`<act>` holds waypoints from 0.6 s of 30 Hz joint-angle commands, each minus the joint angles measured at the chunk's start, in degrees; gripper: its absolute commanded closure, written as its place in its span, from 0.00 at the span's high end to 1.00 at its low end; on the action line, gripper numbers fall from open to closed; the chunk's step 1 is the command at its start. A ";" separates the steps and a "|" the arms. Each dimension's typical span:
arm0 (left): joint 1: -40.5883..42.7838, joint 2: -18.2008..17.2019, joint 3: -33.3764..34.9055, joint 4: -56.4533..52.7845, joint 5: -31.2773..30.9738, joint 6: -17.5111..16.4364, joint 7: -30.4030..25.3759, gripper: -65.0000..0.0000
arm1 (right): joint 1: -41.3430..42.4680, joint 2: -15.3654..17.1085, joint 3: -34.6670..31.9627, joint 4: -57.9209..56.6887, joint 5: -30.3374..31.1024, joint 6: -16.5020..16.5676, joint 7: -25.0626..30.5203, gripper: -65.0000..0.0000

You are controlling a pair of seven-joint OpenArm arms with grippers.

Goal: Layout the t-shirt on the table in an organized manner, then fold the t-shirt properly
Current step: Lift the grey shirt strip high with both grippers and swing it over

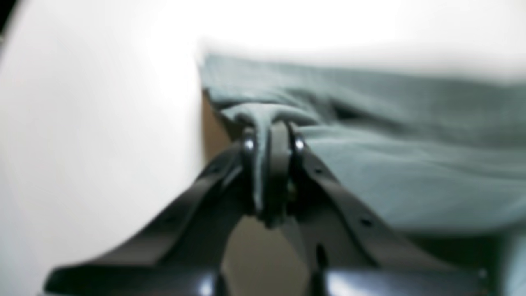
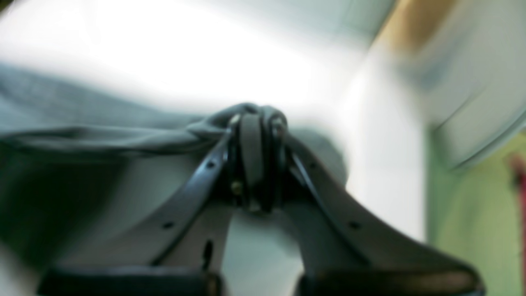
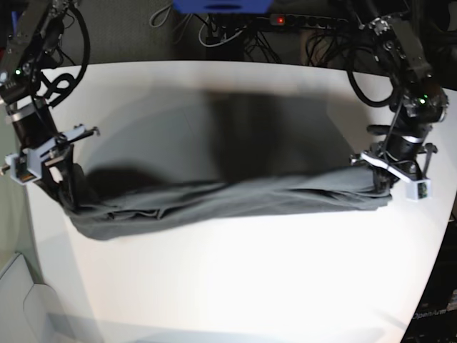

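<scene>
Stretching across the middle of the table, from left to right in the base view: the t-shirt, a long dark charcoal-grey band, bunched and creased along its length, sagging a little toward the left end. Pinched at both ends. Blurred from motion, especially its upper part, with a dark smear and shadow on the white top behind it toward the far edge.

At the left of the base view, gripping the cloth's left end: the right gripper, jaws pressed together on a gathered fold. Confirmed in the right wrist view, where the right gripper has the two black fingers converging on a knot of grey fabric wrapped over their tips, the rest of the t-shirt trailing off to the left over the bright table. Heavily blurred, green and tan shapes at the right too smeared to name.

At the right of the base view, holding the cloth's right end near the table's edge: the left gripper, likewise clamped. Seen in the left wrist view as the left gripper closed on a thin pleat of grey cloth drawn down between the fingers, the t-shirt spreading to the right, white table at left.

Beyond the far edge: cables and a power strip with a red light.
</scene>
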 commanded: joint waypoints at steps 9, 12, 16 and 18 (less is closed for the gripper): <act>-4.46 -0.54 -9.41 3.14 -3.75 0.06 4.75 0.00 | 5.68 -2.10 4.79 1.06 0.54 -0.36 -3.70 0.00; -4.55 -0.54 -9.50 3.14 -3.67 0.06 4.66 0.00 | 8.40 -2.10 4.96 1.06 0.37 -0.36 -7.57 0.00; -5.95 -0.54 -9.59 3.14 -3.67 0.06 4.75 0.00 | 10.95 -1.84 7.25 1.06 0.37 -0.36 -10.74 0.00; -6.22 -0.54 -9.59 3.14 -3.67 0.06 4.75 0.00 | 11.57 -1.75 7.78 1.06 0.37 -0.36 -11.35 0.00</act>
